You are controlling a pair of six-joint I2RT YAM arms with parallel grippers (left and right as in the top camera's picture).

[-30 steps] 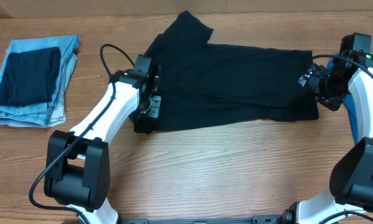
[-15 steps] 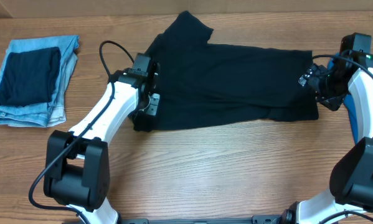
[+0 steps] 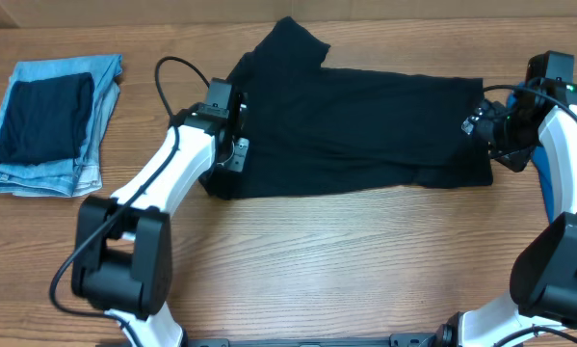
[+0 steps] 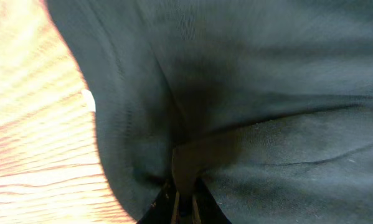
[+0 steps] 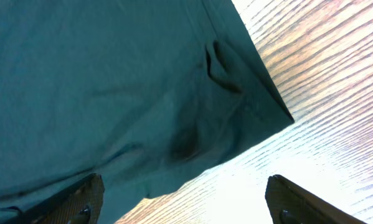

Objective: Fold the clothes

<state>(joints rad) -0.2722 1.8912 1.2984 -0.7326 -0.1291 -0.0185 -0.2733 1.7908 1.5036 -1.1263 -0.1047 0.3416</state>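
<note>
The clothes, a black T-shirt (image 3: pixel 365 125), lie spread across the middle of the table with one sleeve pointing to the far side. My left gripper (image 3: pixel 230 166) is at the shirt's left end. In the left wrist view it (image 4: pixel 183 208) is shut on a raised fold of the black fabric (image 4: pixel 267 93), and a small white tag (image 4: pixel 88 99) shows at the cloth's edge. My right gripper (image 3: pixel 488 135) hovers at the shirt's right end. Its jaws (image 5: pixel 186 205) stand wide open over the corner of the shirt (image 5: pixel 111 81) and bare wood, holding nothing.
A folded pair of light-blue jeans (image 3: pixel 95 87) lies at the far left with a dark garment (image 3: pixel 45 118) on top. The wooden table (image 3: pixel 346 260) stretches toward the front between both arm bases.
The left gripper has closed onto the shirt's left edge and drawn that near-left corner slightly toward the far side. The right arm has not moved.
</note>
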